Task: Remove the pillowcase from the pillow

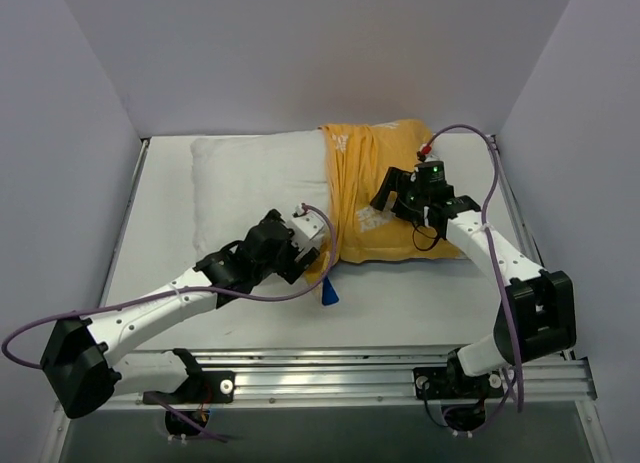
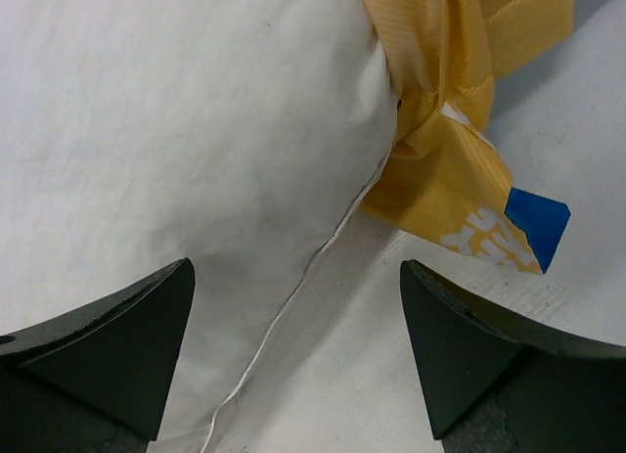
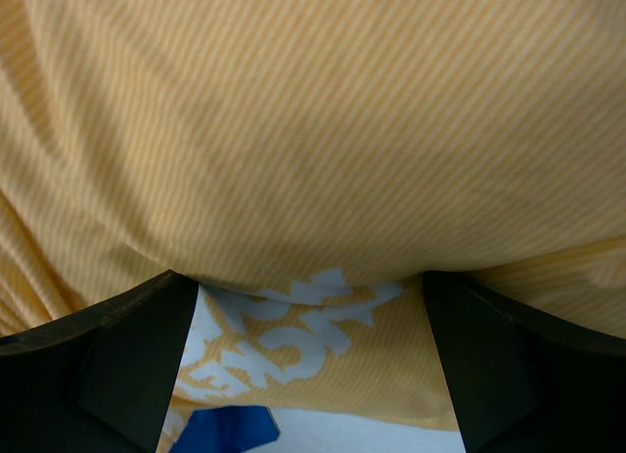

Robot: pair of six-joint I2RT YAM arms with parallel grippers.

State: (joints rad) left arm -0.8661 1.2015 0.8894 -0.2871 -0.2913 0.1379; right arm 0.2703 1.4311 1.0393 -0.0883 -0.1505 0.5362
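The pillowcase (image 1: 385, 188) is bunched up on the right end of the pillow (image 1: 255, 183), orange side up. The rest of the pillow sticks out bare and white to the left, so I think the case is about half off. One small blue corner (image 2: 538, 223) of the case pokes out at the near edge and lies on the table (image 1: 420, 303).

My left gripper (image 2: 295, 277) hangs over the pillow's near edge, just beside the loose orange flap. Its jaws are wide apart and hold nothing. I think it waits there to press the pillow down or grab that flap.

My right gripper (image 3: 308, 287) is down at the puffy orange cloth. Its jaws are wide apart too, with nothing pinched. From there it could bite a fold and pull right, off the pillow.
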